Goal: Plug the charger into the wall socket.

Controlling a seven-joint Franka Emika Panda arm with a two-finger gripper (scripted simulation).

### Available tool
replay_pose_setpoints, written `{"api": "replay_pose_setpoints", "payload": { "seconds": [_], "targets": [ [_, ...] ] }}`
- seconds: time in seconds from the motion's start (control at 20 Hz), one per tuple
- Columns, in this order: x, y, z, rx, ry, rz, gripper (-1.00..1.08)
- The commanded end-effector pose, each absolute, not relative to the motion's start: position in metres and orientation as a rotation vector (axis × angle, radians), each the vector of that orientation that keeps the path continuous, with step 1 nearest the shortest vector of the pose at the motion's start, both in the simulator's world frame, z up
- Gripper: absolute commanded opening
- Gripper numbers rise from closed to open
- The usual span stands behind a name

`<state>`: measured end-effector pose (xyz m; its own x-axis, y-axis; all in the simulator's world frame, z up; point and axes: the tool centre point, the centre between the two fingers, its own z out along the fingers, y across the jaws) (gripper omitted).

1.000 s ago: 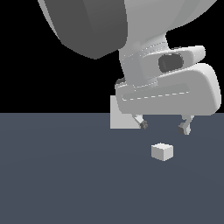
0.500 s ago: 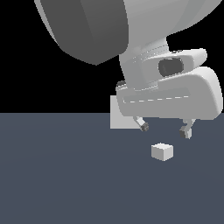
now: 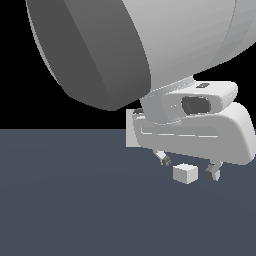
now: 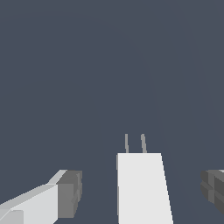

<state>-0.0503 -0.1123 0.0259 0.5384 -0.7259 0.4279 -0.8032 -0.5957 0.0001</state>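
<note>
Worktop (image 3: 65,200) of flat, matte slate-blue spreads bare and even under a black background. On it sits the charger (image 3: 185,173), a small off-white block with crisp edges; in the wrist view it (image 4: 142,188) shows as a pale slab with two thin grey prongs sticking out of its far end. The claw (image 3: 189,167) hangs over it with its fingers spread apart, one dark-tipped finger (image 3: 164,159) on each side of the block and neither touching it. The arm's big rounded grey-white shell fills the upper part of the exterior view and hides most of what lies behind. Only a pale sliver of the wall socket (image 3: 131,131) shows, an upright flat panel standing beyond the claw toward the exterior view's left, well apart from the charger; its centre is covered by the arm.
</note>
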Motion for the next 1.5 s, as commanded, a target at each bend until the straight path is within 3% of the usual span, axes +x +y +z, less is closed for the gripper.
{"api": "replay_pose_setpoints", "payload": {
  "seconds": [0.0,0.25,0.3,1.45],
  "targets": [
    [-0.050,-0.112,0.017,2.578,-1.299,0.580,1.00],
    [-0.050,-0.112,0.011,2.578,-1.299,0.580,1.00],
    [-0.050,-0.112,0.011,2.578,-1.299,0.580,-1.00],
    [-0.042,-0.106,0.028,2.698,-1.093,0.614,-1.00]
  ]
}}
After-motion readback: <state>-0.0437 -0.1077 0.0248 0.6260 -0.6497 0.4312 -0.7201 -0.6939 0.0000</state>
